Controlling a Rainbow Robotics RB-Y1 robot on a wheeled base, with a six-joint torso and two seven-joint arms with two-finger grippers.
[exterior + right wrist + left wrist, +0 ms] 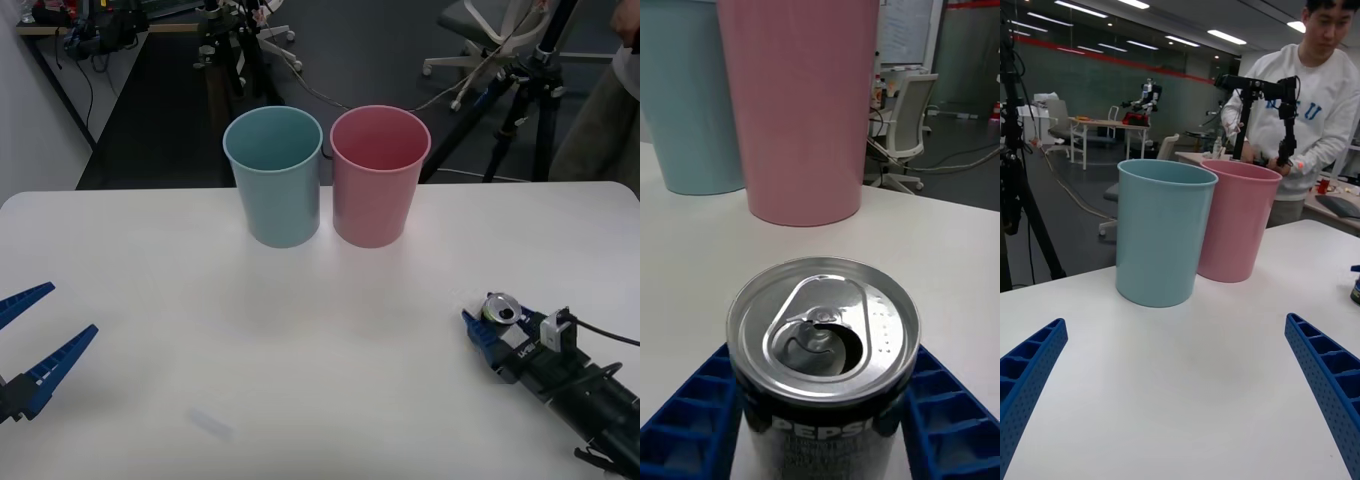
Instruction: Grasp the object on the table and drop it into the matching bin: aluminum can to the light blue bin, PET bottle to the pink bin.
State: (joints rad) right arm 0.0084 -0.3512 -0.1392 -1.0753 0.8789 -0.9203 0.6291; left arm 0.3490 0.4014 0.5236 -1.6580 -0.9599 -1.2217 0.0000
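Note:
The aluminum can [501, 308], dark with a silver top and open pull-tab, stands upright on the white table [300, 340] at the front right. My right gripper [488, 320] is closing on it, one blue finger on each side of the can [824, 352]. The light blue bin [274, 175] and the pink bin [379, 175] stand side by side at the table's far middle, the pink one nearer the can. At the front left, my left gripper [72, 309] hangs open and holds nothing. From the left wrist, the light blue bin [1163, 229] stands ahead with the pink bin [1236, 217] behind it.
Both bins are open-topped and far taller than the can. Tripods [530, 90], cables and an office chair [490, 30] stand on the floor beyond the table's far edge. A person [1307, 97] stands behind the table's far right side.

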